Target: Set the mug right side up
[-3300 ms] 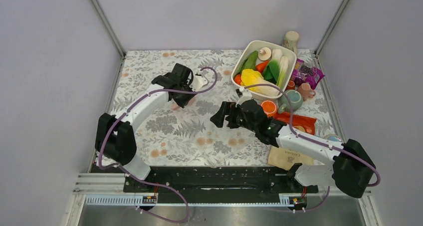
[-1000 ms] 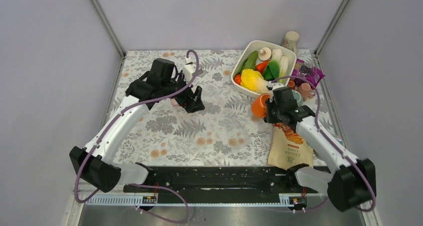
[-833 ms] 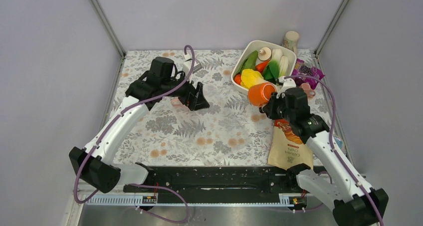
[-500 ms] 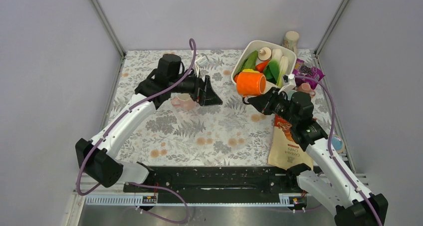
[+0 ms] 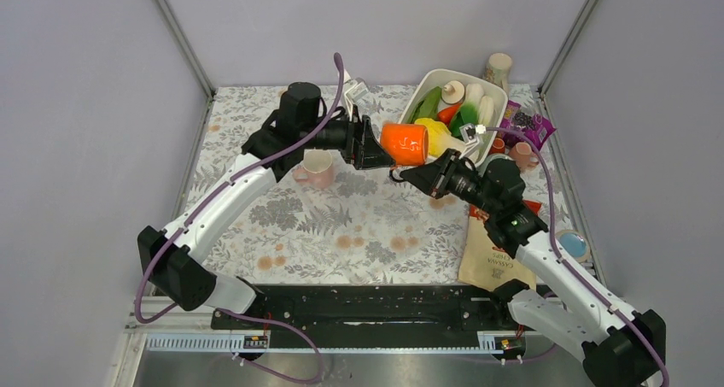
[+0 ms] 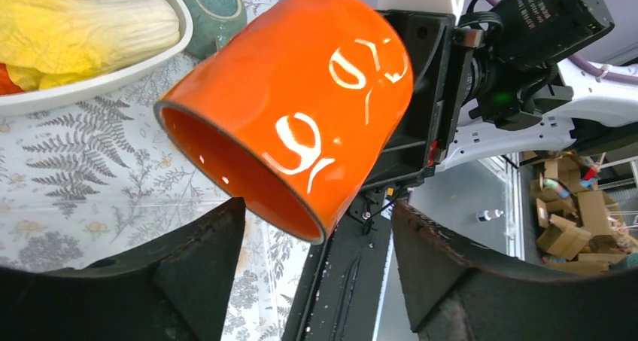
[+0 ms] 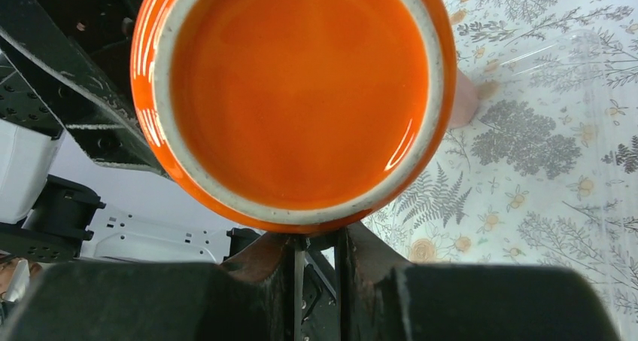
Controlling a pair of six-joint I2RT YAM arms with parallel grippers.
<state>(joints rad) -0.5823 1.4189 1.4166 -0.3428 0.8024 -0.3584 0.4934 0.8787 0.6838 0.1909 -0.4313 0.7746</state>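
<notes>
Off the table (image 5: pixel 341 225) now: right gripper (image 7: pixel 316 243), pinching the orange mug (image 5: pixel 405 143), is holding it sideways in mid-air by the tub (image 5: pixel 499 96). The left gripper (image 5: pixel 370 145), fingers spread, is closing in; handover looking likely.

A worktop (image 5: pixel 341 233) covered with a grey fern-and-flower print is seen, bounded by pale walls. A pink mug (image 5: pixel 316 168) is stood upright on its left half, mouth up. At the far right a white tub (image 5: pixel 413 102) filled with vegetables is set on the print, and a teal pot (image 6: pixel 214 10) is placed just beside it. A beige jar (image 5: pixel 498 67) is stood in the far corner behind the tub. A purple packet (image 5: pixel 531 127) and a small pink cup (image 5: pixel 522 155) are laid to the tub's right. Nearer, a brown paper bag (image 5: pixel 495 263) is laid flat, with a red packet (image 5: pixel 531 206) partly hidden above it and a blue-rimmed dish (image 5: pixel 570 245) near the right edge.
</notes>
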